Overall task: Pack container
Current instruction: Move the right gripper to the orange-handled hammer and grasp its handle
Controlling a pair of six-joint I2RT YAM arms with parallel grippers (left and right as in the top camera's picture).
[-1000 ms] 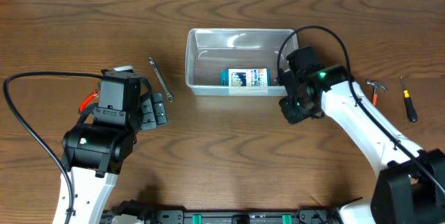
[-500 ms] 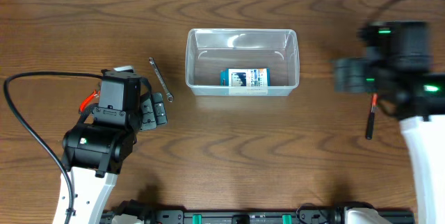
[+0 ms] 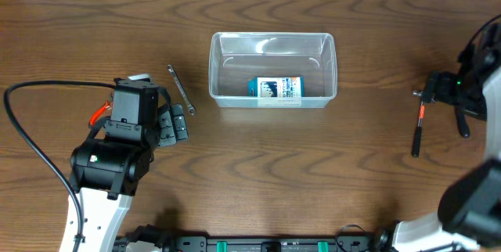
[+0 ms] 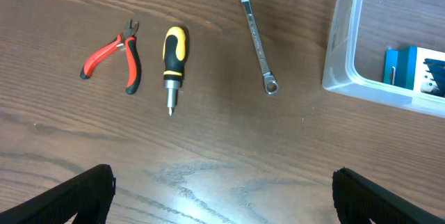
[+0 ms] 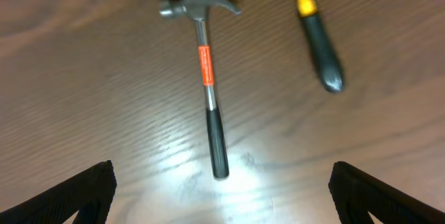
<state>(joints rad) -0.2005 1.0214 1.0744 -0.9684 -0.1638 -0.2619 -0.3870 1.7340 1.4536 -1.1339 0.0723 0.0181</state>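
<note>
The container (image 3: 272, 42) is a clear bin at the table's centre, and its corner shows in the left wrist view (image 4: 341, 50). A blue and white box (image 3: 275, 88) lies inside it. My left gripper (image 4: 222, 200) hangs open and empty above bare wood, left of the container (image 3: 171, 123). In front of it lie red pliers (image 4: 111, 56), a yellow and black screwdriver (image 4: 174, 56) and a steel wrench (image 4: 257, 40). My right gripper (image 5: 222, 200) is open over the handle end of a hammer (image 5: 207, 78), touching nothing. The hammer (image 3: 417, 129) lies far right of the container.
A second screwdriver with a black handle (image 5: 318, 46) lies just right of the hammer. The wrench (image 3: 180, 88) sits between my left arm and the container. My right arm (image 3: 470, 88) reaches in from the table's right edge.
My right arm has swung away from the container's right end to the right side of the table, above the hammer. The left arm and the tools have not moved.
</note>
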